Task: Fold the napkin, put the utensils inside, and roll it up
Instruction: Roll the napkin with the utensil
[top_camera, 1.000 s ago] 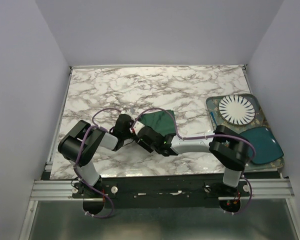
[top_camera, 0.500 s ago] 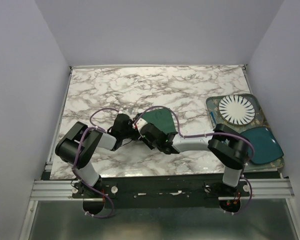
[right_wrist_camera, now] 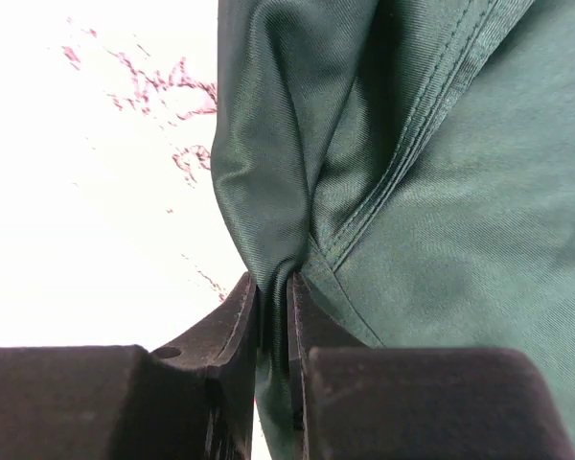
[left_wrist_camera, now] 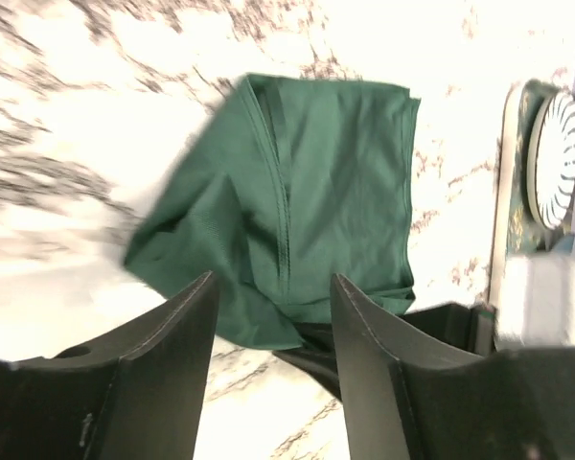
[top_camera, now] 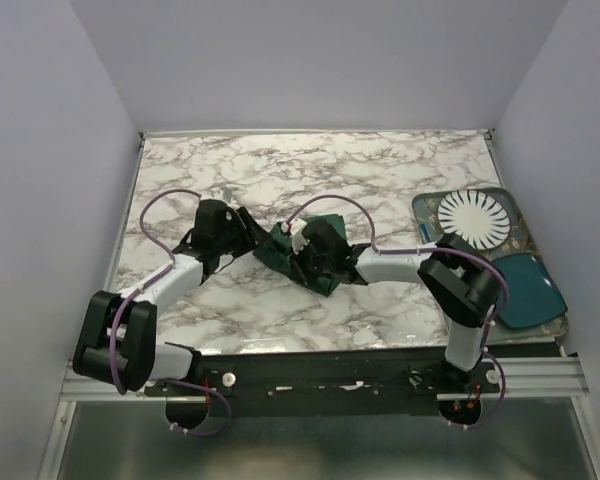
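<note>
Top external view: the left arm point(top_camera: 175, 275) had swung out toward the left side of the desk point(top_camera: 380, 170), where a second before both wrists were huddled close together near the middle. The left jaws, shut at that earlier moment, now stood well apart and held nothing. In the left wrist view the napkin point(left_wrist_camera: 335, 182) lay beyond their tips, clear of both. The right jaws had meanwhile narrowed to a slit and pinched a raised ridge of the napkin point(right_wrist_camera: 441, 192) between them, the hem seam running just beside the grip. The napkin point(top_camera: 272, 250) sat near the middle of the desk, doubled over and bunched rather than flat, shifted a little left of where it lay before. Reading: the cloth had passed from the left side's hold to the right's, likely to tidy or complete the fold. The layers looked uneven, so the fold probably needed smoothing before anything went inside. No fork could be made out in any view. The white ribbed plate point(top_camera: 473, 218) and teal dish point(top_camera: 530, 290) sat close together at the right edge, undisturbed.
</note>
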You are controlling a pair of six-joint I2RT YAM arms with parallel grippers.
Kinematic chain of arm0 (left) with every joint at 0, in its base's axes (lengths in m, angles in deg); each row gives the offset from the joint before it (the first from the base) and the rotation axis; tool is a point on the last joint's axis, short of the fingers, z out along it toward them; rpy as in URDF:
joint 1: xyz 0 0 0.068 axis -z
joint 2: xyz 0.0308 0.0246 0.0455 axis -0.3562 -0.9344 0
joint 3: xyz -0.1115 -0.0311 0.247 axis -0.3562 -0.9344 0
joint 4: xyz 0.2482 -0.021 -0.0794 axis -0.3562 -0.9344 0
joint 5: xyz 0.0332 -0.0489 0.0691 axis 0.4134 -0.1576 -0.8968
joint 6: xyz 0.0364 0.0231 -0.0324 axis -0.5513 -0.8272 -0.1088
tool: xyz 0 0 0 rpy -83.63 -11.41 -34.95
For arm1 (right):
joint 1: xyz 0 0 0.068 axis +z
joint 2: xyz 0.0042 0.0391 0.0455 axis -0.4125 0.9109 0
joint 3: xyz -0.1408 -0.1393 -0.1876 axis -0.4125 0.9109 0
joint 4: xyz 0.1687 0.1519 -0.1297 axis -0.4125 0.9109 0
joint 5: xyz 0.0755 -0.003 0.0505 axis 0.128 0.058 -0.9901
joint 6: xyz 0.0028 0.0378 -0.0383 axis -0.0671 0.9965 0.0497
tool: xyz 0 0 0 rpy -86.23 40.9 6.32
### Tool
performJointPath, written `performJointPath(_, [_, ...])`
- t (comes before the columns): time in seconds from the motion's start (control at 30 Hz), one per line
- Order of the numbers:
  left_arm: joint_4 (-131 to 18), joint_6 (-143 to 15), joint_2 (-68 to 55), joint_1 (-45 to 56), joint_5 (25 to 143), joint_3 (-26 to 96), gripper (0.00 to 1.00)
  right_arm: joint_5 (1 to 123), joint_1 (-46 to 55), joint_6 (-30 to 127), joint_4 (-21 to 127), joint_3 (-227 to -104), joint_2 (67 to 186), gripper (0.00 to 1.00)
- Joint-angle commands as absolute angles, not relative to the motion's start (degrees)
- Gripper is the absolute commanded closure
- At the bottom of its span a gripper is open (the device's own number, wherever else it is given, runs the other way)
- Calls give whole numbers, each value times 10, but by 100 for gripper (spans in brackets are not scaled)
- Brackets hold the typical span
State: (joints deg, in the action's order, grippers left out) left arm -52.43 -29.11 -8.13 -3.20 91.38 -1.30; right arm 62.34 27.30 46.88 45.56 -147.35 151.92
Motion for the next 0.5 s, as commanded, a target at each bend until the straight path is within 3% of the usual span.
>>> performJointPath(0.0, [-659, -346, -30, -60, 896, 12, 40, 428, 221, 537, 490, -1452, 1572, 100])
performJointPath(0.13, [-675, -306, -7, -59, 908, -26, 36, 256, 149, 625, 425, -1449, 1607, 99])
performJointPath(0.2, [-663, -277, -5, -52, 912, -54, 26, 208, 135, 683, 372, -1447, 1627, 99])
performJointPath(0.33, [-633, -234, -23, -7, 878, -71, 21, 108, 116, 762, 338, -1469, 1675, 100])
performJointPath(0.47, [-606, -203, -59, 28, 841, -61, 21, 50, 96, 892, 185, -1454, 1711, 99])
